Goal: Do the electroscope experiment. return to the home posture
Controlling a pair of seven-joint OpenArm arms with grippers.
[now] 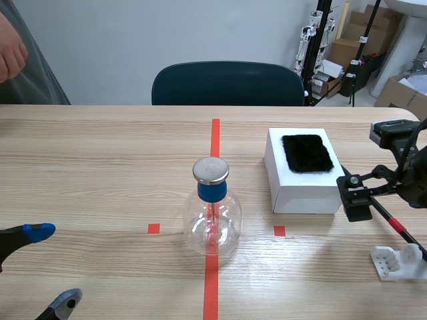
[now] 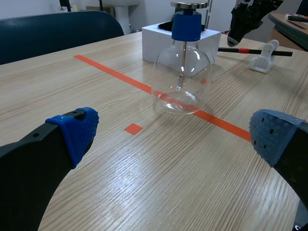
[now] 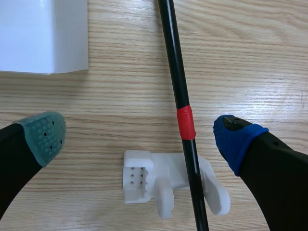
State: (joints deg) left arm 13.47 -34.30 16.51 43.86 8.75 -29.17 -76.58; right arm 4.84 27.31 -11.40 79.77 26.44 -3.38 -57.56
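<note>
Glass electroscope flask (image 1: 212,223) mid-table on red tape line (image 1: 215,137). Black rod (image 3: 179,86) resting on white holder (image 3: 144,180), near right, under right gripper (image 3: 140,136), fingers wide apart, empty. Left gripper (image 2: 175,137) near left, spread wide, holding nothing.

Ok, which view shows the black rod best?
The right wrist view: the rod lies close below, red band clear, resting on its white holder. The scene view catches only a short stretch; the left wrist view shows it small, far off.
</note>
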